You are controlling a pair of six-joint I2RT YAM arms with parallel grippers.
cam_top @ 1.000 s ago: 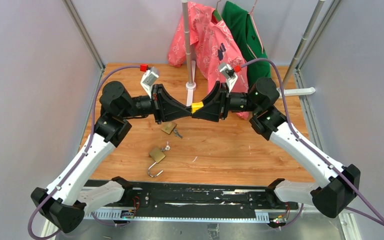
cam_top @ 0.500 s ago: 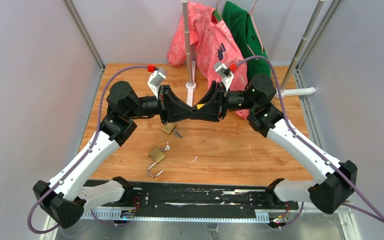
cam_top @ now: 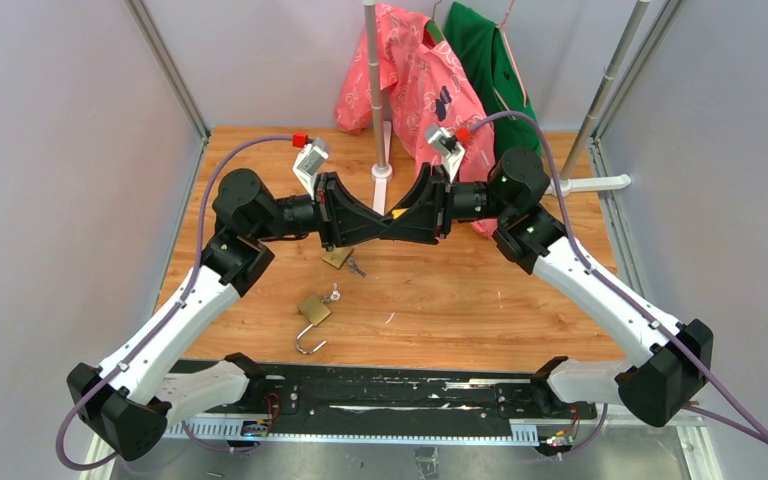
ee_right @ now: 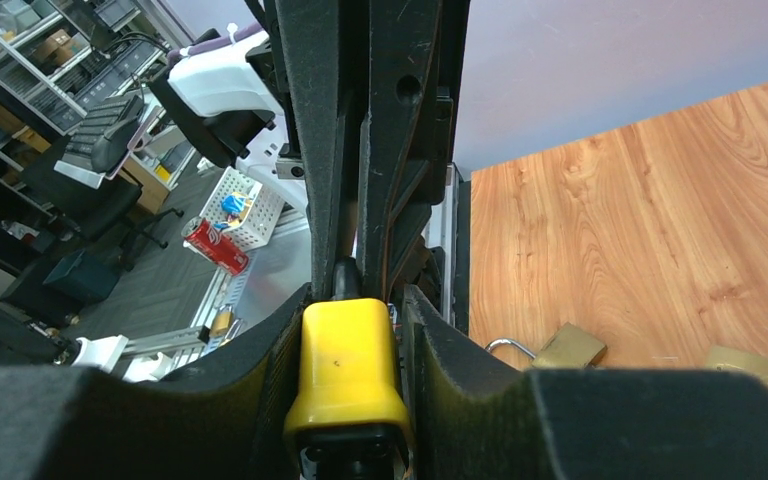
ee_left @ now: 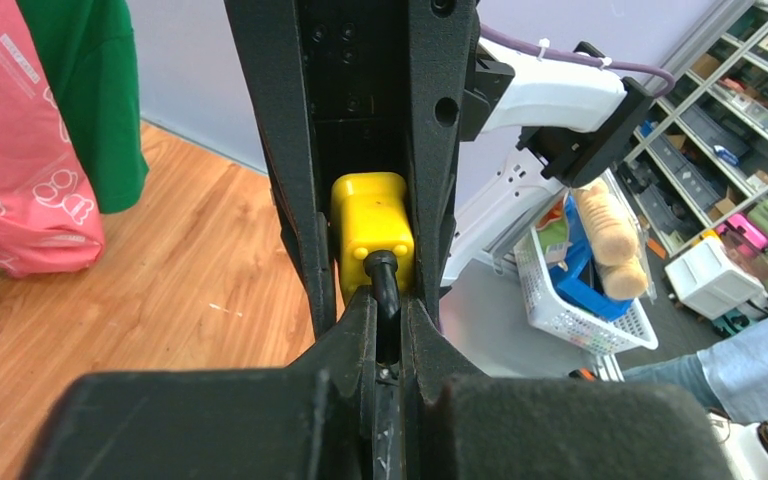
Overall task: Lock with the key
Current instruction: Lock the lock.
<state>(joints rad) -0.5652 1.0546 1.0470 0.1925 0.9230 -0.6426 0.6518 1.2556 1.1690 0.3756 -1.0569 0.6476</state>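
Item 1, yellow padlock (ee_left: 368, 222): you find it in mid-air above the table (cam_top: 520, 310), at the point where the two arms meet tip to tip.

Item 2, right gripper (ee_right: 351, 312): closed narrow, with a finger pressed against each flat side of the yellow padlock.

Item 3, left gripper (ee_left: 385, 312): pinched nearly closed on the black head of the key (ee_left: 382, 278). The key's far end touches the padlock's facing end. You cannot tell how deep it sits.

Item 4, brass padlock (cam_top: 337, 257): lies on the table just below the joined grippers, with a small bunch of keys (cam_top: 356, 266) touching it.

Item 5, second brass padlock (cam_top: 312, 309): lies nearer the arm bases with its shackle swung open.

Item 6, pink garment (cam_top: 415, 80) and green garment (cam_top: 482, 60): both hang at the far edge, beside a stand pole (cam_top: 374, 90).
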